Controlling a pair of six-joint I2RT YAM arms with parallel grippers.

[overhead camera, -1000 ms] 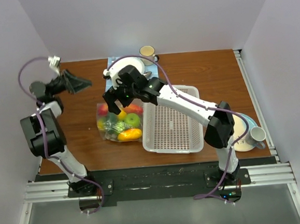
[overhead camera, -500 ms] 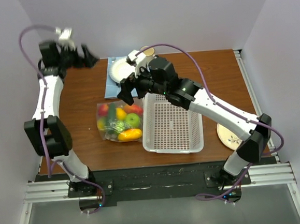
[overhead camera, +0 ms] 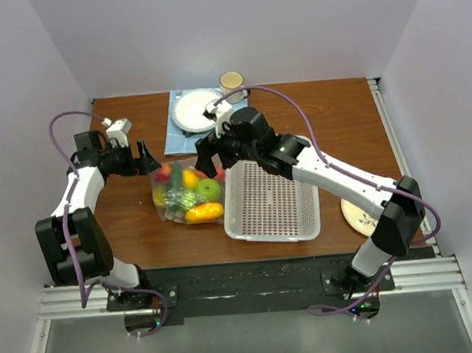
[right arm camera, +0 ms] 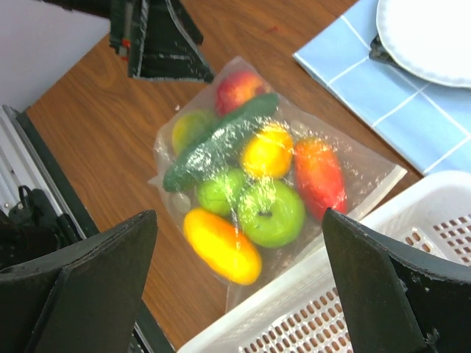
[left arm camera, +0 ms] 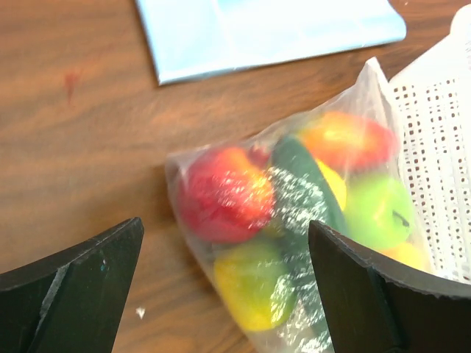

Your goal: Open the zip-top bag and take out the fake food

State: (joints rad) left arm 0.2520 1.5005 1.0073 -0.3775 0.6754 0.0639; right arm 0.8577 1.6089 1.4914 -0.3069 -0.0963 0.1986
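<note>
The zip-top bag (overhead camera: 185,193) lies flat on the brown table, pressed against the left side of the white basket. Inside it shows the fake food (overhead camera: 208,188): green apples, a red piece, orange and yellow pieces, a dark cucumber. My left gripper (overhead camera: 148,159) hovers open just left of the bag's far corner. In the left wrist view the bag (left arm camera: 294,213) fills the gap between that gripper's (left arm camera: 224,224) spread fingers. My right gripper (overhead camera: 205,157) hangs open above the bag's far edge. The right wrist view looks down on the bag (right arm camera: 250,176) with the right gripper (right arm camera: 239,215) empty.
The white perforated basket (overhead camera: 270,200) sits right of the bag. A white plate (overhead camera: 195,110) on a blue mat (left arm camera: 265,29) and a cup (overhead camera: 230,82) stand at the back. Another plate (overhead camera: 358,214) lies at the right, partly under the right arm.
The left arm swung from the back-left corner down to the bag's left side. The right arm drew back a little to the right and its gripper settled above the bag's far edge.
</note>
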